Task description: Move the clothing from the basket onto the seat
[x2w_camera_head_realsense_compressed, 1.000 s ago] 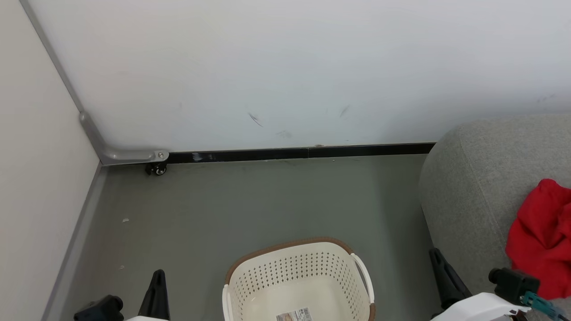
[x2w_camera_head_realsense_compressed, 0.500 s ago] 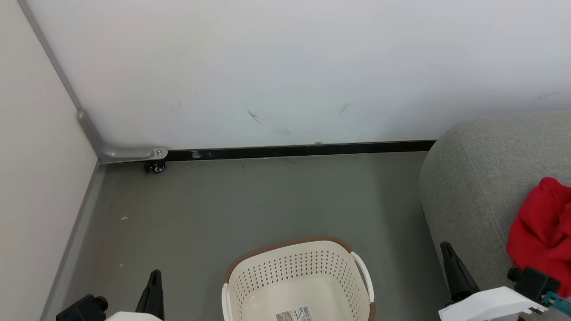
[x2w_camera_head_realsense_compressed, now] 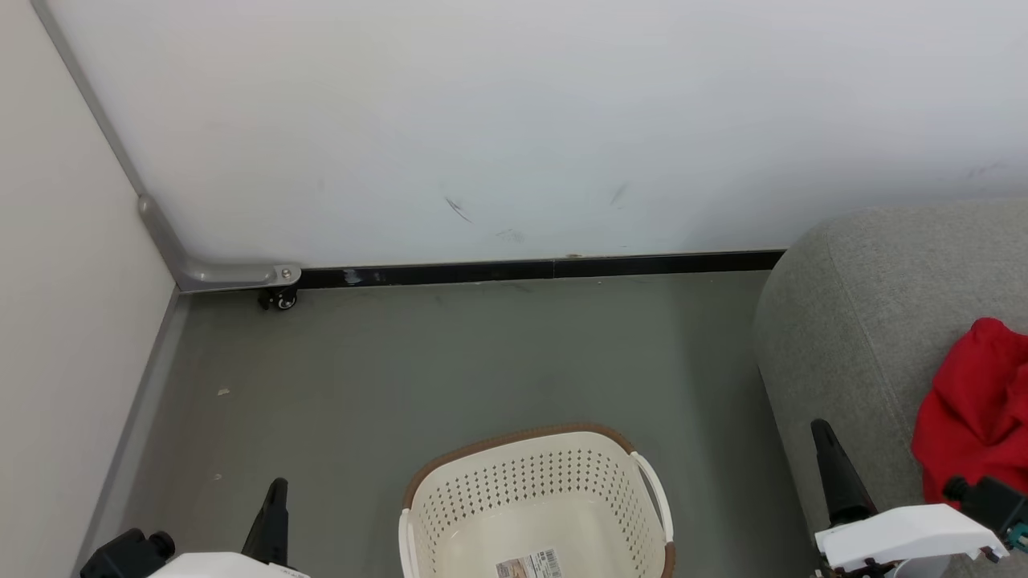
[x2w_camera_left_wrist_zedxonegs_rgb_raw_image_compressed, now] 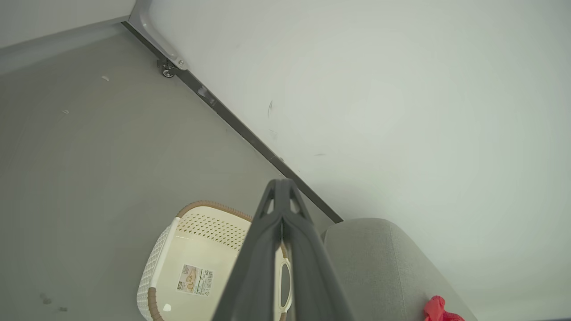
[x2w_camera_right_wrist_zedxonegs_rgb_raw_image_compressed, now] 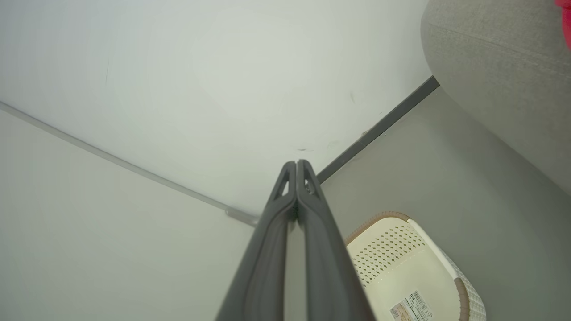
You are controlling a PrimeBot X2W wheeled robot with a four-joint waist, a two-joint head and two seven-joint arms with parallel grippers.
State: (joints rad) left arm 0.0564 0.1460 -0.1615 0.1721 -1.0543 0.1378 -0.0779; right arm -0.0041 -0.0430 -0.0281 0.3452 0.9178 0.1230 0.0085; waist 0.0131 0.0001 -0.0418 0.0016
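Observation:
The cream basket [x2w_camera_head_realsense_compressed: 536, 474] with a brown rim stands on the grey floor at the bottom centre, holding nothing but a paper label [x2w_camera_head_realsense_compressed: 530, 566]. Red clothing [x2w_camera_head_realsense_compressed: 976, 413] lies bunched on the grey seat [x2w_camera_head_realsense_compressed: 859, 321] at the right. My left gripper [x2w_camera_head_realsense_compressed: 277, 486] is shut, left of the basket, with nothing in it. On the other side of the basket my right gripper [x2w_camera_head_realsense_compressed: 821, 427] is shut and bare, in front of the seat's rounded corner. The wrist views show the basket [x2w_camera_left_wrist_zedxonegs_rgb_raw_image_compressed: 196, 249] [x2w_camera_right_wrist_zedxonegs_rgb_raw_image_compressed: 401, 263], the seat [x2w_camera_left_wrist_zedxonegs_rgb_raw_image_compressed: 383, 263] [x2w_camera_right_wrist_zedxonegs_rgb_raw_image_compressed: 499, 80] and both shut finger pairs [x2w_camera_left_wrist_zedxonegs_rgb_raw_image_compressed: 282, 183] [x2w_camera_right_wrist_zedxonegs_rgb_raw_image_compressed: 296, 164].
A white wall [x2w_camera_head_realsense_compressed: 514, 120] with a black baseboard [x2w_camera_head_realsense_compressed: 530, 273] closes the far side. A partition [x2w_camera_head_realsense_compressed: 56, 321] stands at the left with a metal bracket and a small caster [x2w_camera_head_realsense_compressed: 283, 300] at its foot. Bare grey floor [x2w_camera_head_realsense_compressed: 450, 361] lies between the basket and the wall.
Both arms have drawn apart: the left gripper a little left, the right gripper to the right toward the seat. The view has shifted slightly. Basket and clothing stay put.

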